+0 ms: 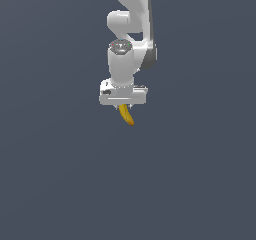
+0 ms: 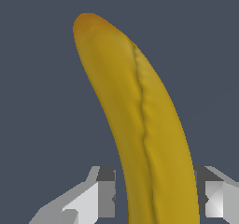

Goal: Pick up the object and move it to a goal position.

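In the exterior view the white arm hangs down from the top, and its gripper [image 1: 124,105] is open around the yellow banana [image 1: 127,115]. The banana sticks out below the hand and curves toward the exterior view's right. In the wrist view the banana [image 2: 140,120] fills the middle, lying between the two open grey fingers [image 2: 105,192], one on each side. Its rounded orange-tinged end points away from the hand. The stem tip is hidden between the fingers. The banana rests on the surface.
Only a plain dark blue-grey surface [image 1: 60,174] shows around the arm in both views. No other objects, containers or goal marker are visible.
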Tool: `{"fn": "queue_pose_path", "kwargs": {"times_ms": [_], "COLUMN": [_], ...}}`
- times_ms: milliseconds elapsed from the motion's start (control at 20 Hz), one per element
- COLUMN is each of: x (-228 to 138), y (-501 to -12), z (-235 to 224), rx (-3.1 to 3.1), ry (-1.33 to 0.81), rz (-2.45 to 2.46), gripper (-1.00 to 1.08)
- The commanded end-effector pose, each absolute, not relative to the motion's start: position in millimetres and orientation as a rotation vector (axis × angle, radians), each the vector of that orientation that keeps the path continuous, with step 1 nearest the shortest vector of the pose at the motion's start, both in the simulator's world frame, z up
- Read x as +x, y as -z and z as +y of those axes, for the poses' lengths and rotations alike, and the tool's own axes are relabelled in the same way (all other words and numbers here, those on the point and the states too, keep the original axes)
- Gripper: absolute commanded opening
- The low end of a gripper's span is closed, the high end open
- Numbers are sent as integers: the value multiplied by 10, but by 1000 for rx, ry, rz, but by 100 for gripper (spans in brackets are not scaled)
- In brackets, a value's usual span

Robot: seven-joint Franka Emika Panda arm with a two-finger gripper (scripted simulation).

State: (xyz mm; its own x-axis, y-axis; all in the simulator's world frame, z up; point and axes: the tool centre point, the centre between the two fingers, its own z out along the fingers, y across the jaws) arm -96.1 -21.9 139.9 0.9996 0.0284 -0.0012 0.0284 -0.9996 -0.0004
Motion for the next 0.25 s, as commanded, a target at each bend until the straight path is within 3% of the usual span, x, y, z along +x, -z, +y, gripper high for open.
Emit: {"fn": "queue_pose_path", "kwargs": {"times_ms": [0,200], "x": [-1000,-1022], "y": [-1455,-1481], "z": [-250,-268], "rx": [-3141,-3141], "ry": [0,0], "rz": [-46,-46], "gripper": [-100,-100]}}
